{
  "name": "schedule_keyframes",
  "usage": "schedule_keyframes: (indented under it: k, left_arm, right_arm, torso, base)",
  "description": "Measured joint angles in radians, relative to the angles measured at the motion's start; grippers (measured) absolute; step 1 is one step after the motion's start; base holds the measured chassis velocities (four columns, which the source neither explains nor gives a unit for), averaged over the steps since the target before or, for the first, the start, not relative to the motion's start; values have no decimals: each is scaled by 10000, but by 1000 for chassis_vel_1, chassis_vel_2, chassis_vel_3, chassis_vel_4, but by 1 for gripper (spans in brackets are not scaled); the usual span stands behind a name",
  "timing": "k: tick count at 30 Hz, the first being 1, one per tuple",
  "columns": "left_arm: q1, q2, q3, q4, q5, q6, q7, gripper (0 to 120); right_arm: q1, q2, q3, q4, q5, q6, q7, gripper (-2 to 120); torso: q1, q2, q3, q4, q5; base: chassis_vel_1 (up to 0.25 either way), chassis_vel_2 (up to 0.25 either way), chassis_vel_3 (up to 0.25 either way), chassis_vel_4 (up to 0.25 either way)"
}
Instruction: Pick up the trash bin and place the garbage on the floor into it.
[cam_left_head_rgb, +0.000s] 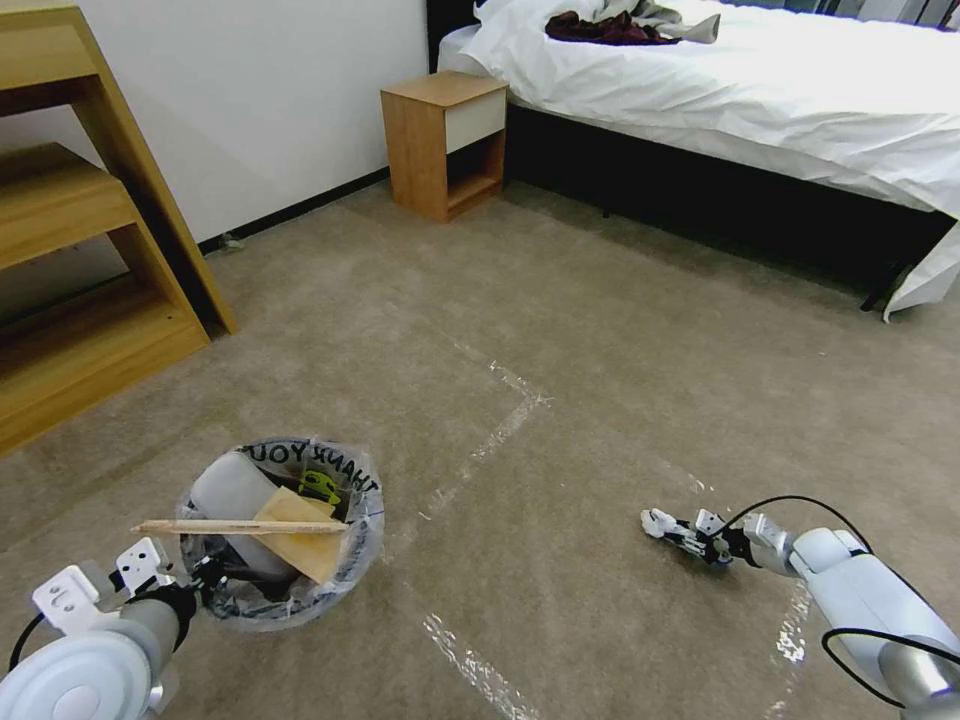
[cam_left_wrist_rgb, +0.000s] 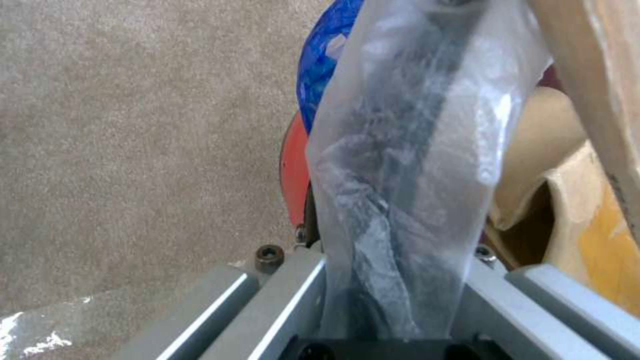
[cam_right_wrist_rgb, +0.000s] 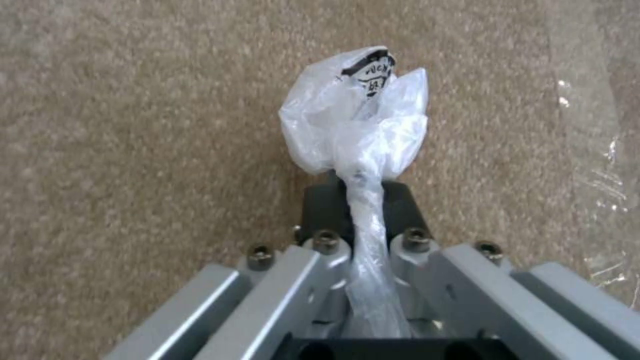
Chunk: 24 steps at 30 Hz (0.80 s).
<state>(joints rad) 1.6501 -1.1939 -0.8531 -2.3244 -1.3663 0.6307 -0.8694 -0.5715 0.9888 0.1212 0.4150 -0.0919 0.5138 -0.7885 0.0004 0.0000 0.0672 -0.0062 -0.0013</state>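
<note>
The trash bin (cam_left_head_rgb: 280, 530) is at the lower left, lined with a clear bag printed "THANK YOU". Garbage lies inside it: a thin wooden stick (cam_left_head_rgb: 240, 526) across the top, a brown cardboard scrap (cam_left_head_rgb: 300, 540) and a white oblong piece (cam_left_head_rgb: 232, 487). My left gripper (cam_left_head_rgb: 205, 580) is shut on the near rim. In the left wrist view, the bag-covered rim (cam_left_wrist_rgb: 400, 165) runs between the jaws of the left gripper (cam_left_wrist_rgb: 390, 260), with the blue-and-red wall (cam_left_wrist_rgb: 313, 80) beside it. Low over the floor (cam_left_head_rgb: 600, 330) at the lower right, my right gripper (cam_left_head_rgb: 690, 535) is shut on a crumpled white plastic wad (cam_left_head_rgb: 658, 522). The right wrist view shows the wad (cam_right_wrist_rgb: 353, 120) pinched in the right gripper (cam_right_wrist_rgb: 360, 200).
Shiny tape lines (cam_left_head_rgb: 500, 420) cross the carpet between the two arms. A wooden shelf unit (cam_left_head_rgb: 80, 250) stands at the left, a nightstand (cam_left_head_rgb: 445, 140) against the far wall, and a bed (cam_left_head_rgb: 750, 90) with white sheets at the back right.
</note>
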Motion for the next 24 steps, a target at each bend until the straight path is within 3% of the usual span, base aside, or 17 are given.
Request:
schedule_keyframes:
  k: [10,15,17,20,24]
  left_arm:
    - [21,94,-93,-161,-165,-8,-89,0]
    - [11,204,-186,-294,-369,-11,-198,0]
    - [20,204,-236,-389,-480,-13,-289,0]
    - [-3,204,-261,-440,-554,-14,-366,0]
    - [30,223,-355,-484,-659,-18,-433,0]
  right_arm:
    - [-21,-288,69,1272,1348,-102,-283,0]
    - [150,-698,92,2997,2904,-226,-206,0]
    - [450,-836,24,3973,4331,123,-345,0]
    - [733,-978,-1,4864,5239,406,-639,0]
    - [977,-1387,-142,6580,6525,42,-665,0]
  torso:
    - [0,0,0,0,-2]
    - [0,0,0,-2,-1]
    - [1,0,0,0,0]
    - [1,0,1,3,0]
    - [1,0,0,0,-3]
  base:
    - [0,0,0,0]
    - [0,0,0,0]
    - [0,0,0,0]
    - [0,0,0,0]
    - [0,0,0,0]
